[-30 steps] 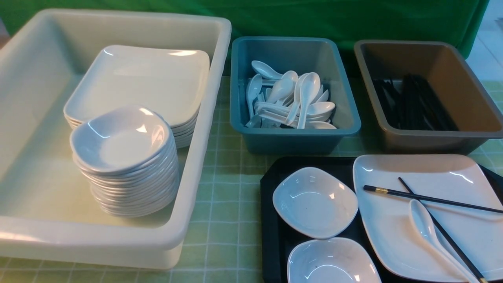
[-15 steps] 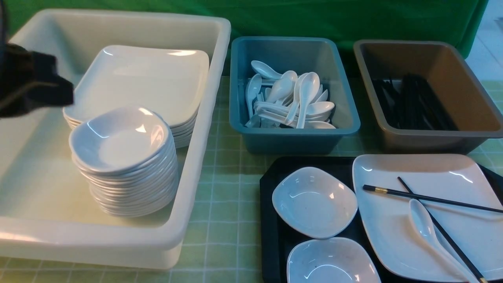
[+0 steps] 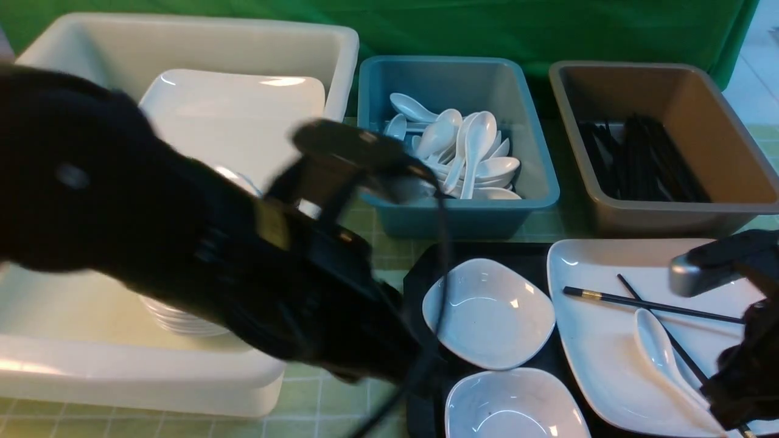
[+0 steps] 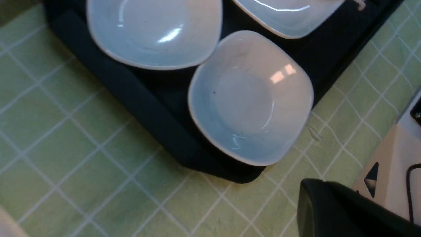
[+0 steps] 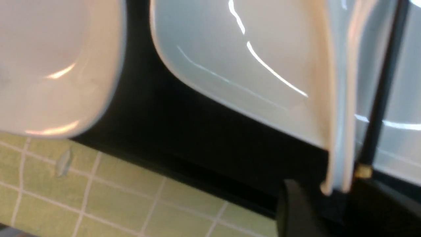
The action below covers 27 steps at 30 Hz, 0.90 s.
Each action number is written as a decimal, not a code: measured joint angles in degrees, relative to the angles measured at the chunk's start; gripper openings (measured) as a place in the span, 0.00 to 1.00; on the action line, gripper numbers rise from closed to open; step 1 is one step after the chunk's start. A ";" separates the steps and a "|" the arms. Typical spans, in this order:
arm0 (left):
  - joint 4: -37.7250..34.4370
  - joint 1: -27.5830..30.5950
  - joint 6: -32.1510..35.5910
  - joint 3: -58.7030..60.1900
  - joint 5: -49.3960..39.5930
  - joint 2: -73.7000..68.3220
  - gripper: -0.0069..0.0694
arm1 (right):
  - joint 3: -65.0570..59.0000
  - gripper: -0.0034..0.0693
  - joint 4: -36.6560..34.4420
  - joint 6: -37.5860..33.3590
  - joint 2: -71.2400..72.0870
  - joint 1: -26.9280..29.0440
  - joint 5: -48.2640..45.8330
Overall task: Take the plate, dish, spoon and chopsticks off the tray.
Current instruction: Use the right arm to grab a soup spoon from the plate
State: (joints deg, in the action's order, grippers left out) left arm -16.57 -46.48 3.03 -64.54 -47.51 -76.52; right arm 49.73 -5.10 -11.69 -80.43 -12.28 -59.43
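Note:
The black tray (image 3: 420, 274) holds two small white dishes, one farther (image 3: 487, 313) and one nearer (image 3: 514, 404), and the large square plate (image 3: 639, 261). The crossed black chopsticks (image 3: 639, 302) and the white spoon (image 3: 657, 340) lie on the plate. My left gripper (image 3: 377, 365) is a blurred black mass by the tray's near left corner. In the left wrist view it (image 4: 315, 204) is shut and empty over the cloth, beside the near dish (image 4: 250, 98). My right gripper (image 5: 332, 210) is open, and the end of the spoon handle (image 5: 338, 98) lies between its fingers, with a chopstick (image 5: 381, 82) alongside.
A large white bin (image 3: 316, 274) on the left holds stacked plates and dishes. A teal bin (image 3: 456, 213) of spoons and a brown bin (image 3: 657, 213) of chopsticks stand behind the tray. A green checked cloth (image 3: 341, 401) covers the table.
My left arm has swung in from the far left, across the white bin, to the tray's near left corner. My right arm has entered at the right edge by the spoon handle. The tableware has not moved.

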 joint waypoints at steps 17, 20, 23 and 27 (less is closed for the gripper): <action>2.51 -2.09 2.52 -5.36 5.53 -5.31 0.07 | 0.65 0.46 4.79 4.55 -13.68 -1.28 11.48; 2.56 -2.09 2.52 -5.36 5.53 -5.31 0.07 | 0.65 0.44 5.10 4.61 -15.19 -1.28 11.43; 2.71 -2.09 2.52 -5.36 5.53 -5.31 0.07 | 0.72 0.29 5.10 4.61 -15.43 -1.28 11.46; 2.71 -1.96 2.46 -5.36 6.94 -5.31 0.07 | 2.12 0.18 3.49 3.99 -13.26 -1.34 9.82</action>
State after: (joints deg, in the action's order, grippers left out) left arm -13.86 -48.44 5.48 -69.91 -40.57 -81.84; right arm 51.86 -1.61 -7.70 -93.69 -13.62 -49.60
